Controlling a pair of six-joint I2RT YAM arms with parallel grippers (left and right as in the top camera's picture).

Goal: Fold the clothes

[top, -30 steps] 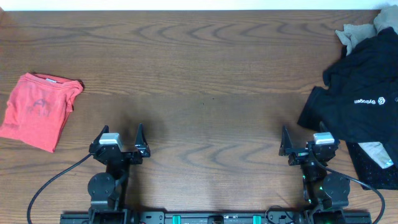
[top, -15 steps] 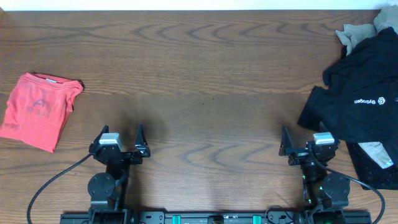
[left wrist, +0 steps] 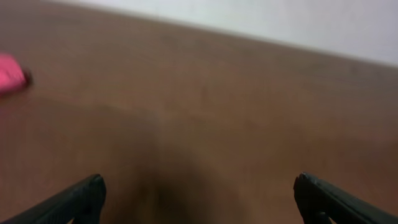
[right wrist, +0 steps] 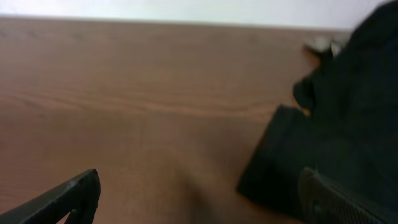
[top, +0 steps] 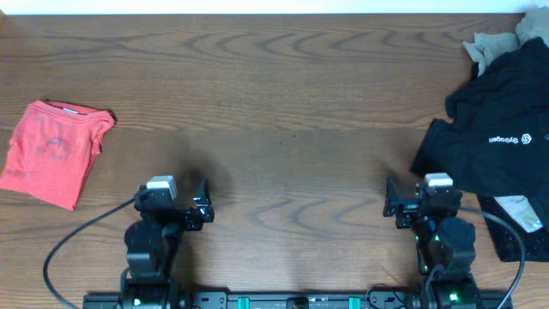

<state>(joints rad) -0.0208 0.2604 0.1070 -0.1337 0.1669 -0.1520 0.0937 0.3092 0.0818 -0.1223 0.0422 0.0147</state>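
Observation:
A large black shirt (top: 502, 129) with white logo lettering lies crumpled at the table's right edge. A beige garment (top: 493, 43) lies behind it at the far right corner. A coral-red tee (top: 51, 153) lies folded at the left. My left gripper (top: 171, 196) is open and empty over bare wood near the front. In the left wrist view (left wrist: 199, 202) the red tee (left wrist: 9, 73) shows far left. My right gripper (top: 420, 196) is open and empty just left of the black shirt's sleeve. In the right wrist view (right wrist: 199, 199) the black shirt (right wrist: 336, 124) lies ahead on the right.
A dark mesh fabric with a pale patch (top: 519, 225) lies under the black shirt at the front right, next to my right arm. The wooden table (top: 283, 103) runs wide between the clothes. Cables trail from both wrists toward the front edge.
Both arms have shifted, the wrists lowering and tilting forward. The clothes have not moved. Both grippers stay open.

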